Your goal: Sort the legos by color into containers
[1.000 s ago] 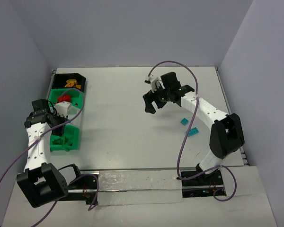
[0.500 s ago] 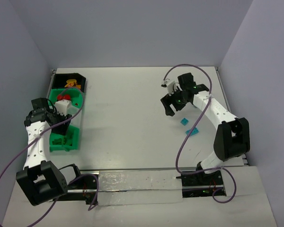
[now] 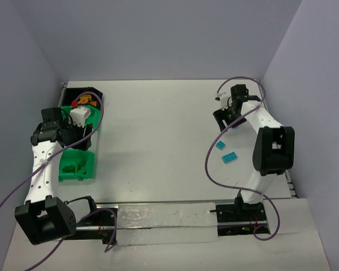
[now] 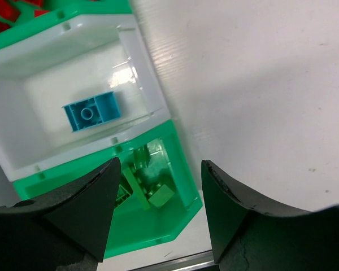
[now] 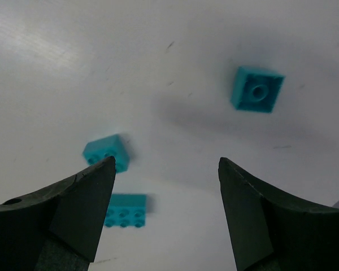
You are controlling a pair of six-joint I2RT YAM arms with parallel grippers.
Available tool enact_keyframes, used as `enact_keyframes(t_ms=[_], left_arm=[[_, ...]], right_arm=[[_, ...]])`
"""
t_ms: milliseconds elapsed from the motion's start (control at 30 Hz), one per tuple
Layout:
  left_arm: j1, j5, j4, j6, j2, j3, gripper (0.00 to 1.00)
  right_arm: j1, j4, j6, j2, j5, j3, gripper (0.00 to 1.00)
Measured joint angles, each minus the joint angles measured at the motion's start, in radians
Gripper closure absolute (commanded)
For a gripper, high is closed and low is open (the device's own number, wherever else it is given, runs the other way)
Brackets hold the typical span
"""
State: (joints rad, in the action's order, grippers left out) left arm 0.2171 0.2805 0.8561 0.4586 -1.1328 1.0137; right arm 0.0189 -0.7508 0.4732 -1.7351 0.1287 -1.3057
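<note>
My left gripper (image 3: 78, 140) hangs open and empty over the row of containers at the far left. In the left wrist view its fingers (image 4: 73, 209) frame a white bin (image 4: 138, 62) holding one teal lego (image 4: 91, 111) and a green bin (image 4: 175, 223) holding green legos (image 4: 147, 189). My right gripper (image 3: 220, 121) is open and empty above the table at the far right. Three teal legos lie loose below it: a small block (image 5: 106, 152), a flat plate (image 5: 126, 209) and a square piece (image 5: 257, 89). Two of them show from above (image 3: 219, 145) (image 3: 229, 157).
A black bin (image 3: 73, 93) at the far end of the row holds yellow-orange legos (image 3: 86, 100). The green bin beside it (image 3: 93, 118) holds red legos (image 3: 74, 104). Purple cables loop from both arms. The table's right edge (image 3: 274, 121) runs close to the right arm.
The right gripper has swung right, from mid-table to above the teal legos. The left gripper has moved a little farther along the bins.
</note>
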Motion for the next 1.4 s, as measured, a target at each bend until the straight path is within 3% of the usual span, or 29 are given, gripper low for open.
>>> enact_keyframes(t_ms=[267, 600, 733, 900, 1067, 1233, 1400], left_arm=[[-0.066, 0.001, -0.016, -0.06, -0.014, 0.047, 0.32], [-0.091, 0.001, -0.026, -0.092, -0.03, 0.063, 0.31], [-0.094, 0.001, -0.033, -0.105, -0.033, 0.068, 0.31], [-0.118, 0.02, -0.041, -0.124, -0.049, 0.083, 0.32], [-0.156, 0.099, -0.083, -0.2, -0.089, 0.122, 0.29], [-0.166, 0.314, -0.215, -0.382, -0.125, 0.128, 0.2], [-0.25, 0.438, -0.45, -0.544, -0.11, 0.054, 0.15]], right_arm=[[-0.101, 0.019, -0.005, -0.23, -0.061, -0.234, 0.2], [-0.122, -0.029, -0.008, -0.403, -0.054, -0.377, 0.25], [-0.122, -0.051, -0.01, -0.426, -0.031, -0.379, 0.33], [-0.122, -0.056, -0.014, -0.431, -0.03, -0.379, 0.63], [-0.122, -0.055, -0.011, -0.43, -0.024, -0.377, 0.75], [-0.116, -0.08, -0.035, -0.385, 0.147, -0.357, 0.8], [-0.051, -0.072, -0.165, -0.258, 0.518, -0.326, 0.85]])
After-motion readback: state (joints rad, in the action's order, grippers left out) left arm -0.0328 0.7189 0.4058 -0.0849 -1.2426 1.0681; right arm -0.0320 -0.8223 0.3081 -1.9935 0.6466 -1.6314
